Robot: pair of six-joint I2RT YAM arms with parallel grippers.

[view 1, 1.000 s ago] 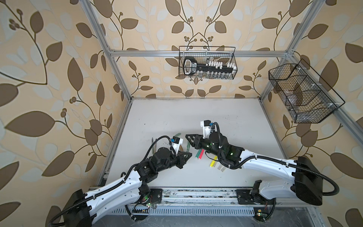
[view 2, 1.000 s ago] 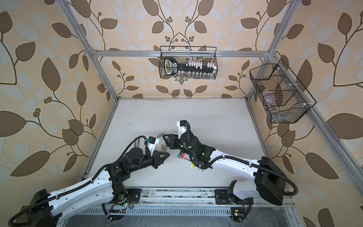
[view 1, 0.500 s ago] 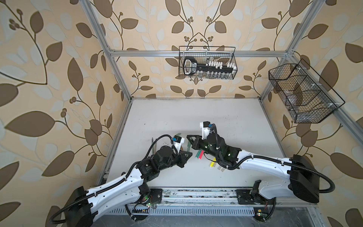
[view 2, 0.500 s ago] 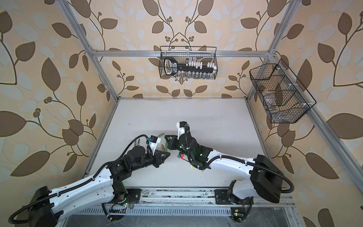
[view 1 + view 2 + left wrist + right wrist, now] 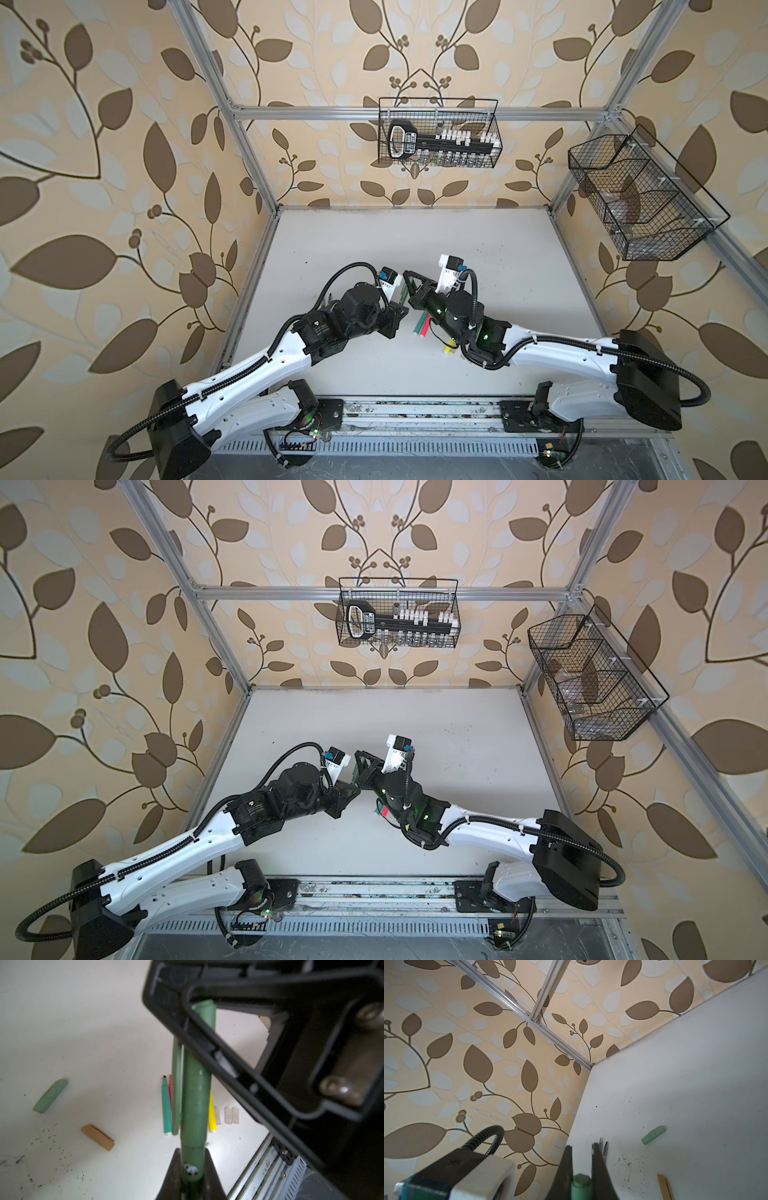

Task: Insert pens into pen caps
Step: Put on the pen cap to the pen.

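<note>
Dark green pen (image 5: 192, 1159) with dark green cap (image 5: 196, 1088), held aloft between two arms.
Left gripper (image 5: 192, 1150): jaws clamped on pen barrel. Right gripper (image 5: 582, 1147): jaws closed on cap's far end; cap sits over the pen. Sage cap (image 5: 51, 1095), tan cap (image 5: 97, 1137) lie loose on tabletop (image 5: 93, 1022).

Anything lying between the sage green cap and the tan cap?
Nothing: in the left wrist view, the table between the sage green cap and the tan cap is bare but for dark specks.
</note>
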